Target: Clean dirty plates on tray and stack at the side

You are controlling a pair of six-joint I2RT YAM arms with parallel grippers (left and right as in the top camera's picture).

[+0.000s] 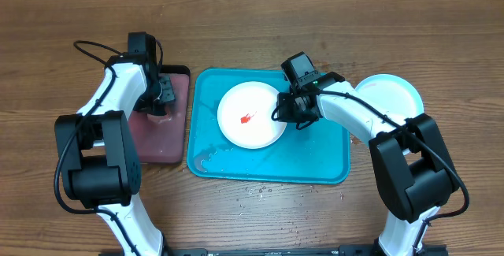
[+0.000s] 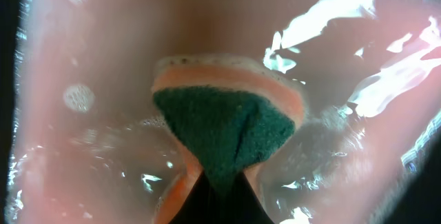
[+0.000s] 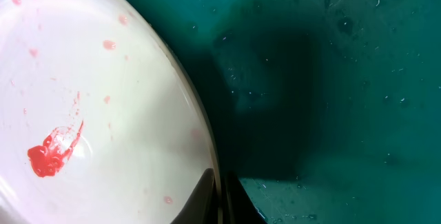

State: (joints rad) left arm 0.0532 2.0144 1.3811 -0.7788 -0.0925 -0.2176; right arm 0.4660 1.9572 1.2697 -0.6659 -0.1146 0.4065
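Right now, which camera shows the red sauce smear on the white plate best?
The right wrist view: the smear sits close up on the white plate. Overhead shows it only as a tiny red mark. The left wrist view shows just the sponge, no plate.

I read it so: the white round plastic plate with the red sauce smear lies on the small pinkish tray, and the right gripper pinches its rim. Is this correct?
Not quite. The overhead view shows the white round plastic plate lying on the large turquoise rectangular plastic tray, not the small pinkish tray, over which the left gripper holds the green sponge. The right gripper pinches its rim.
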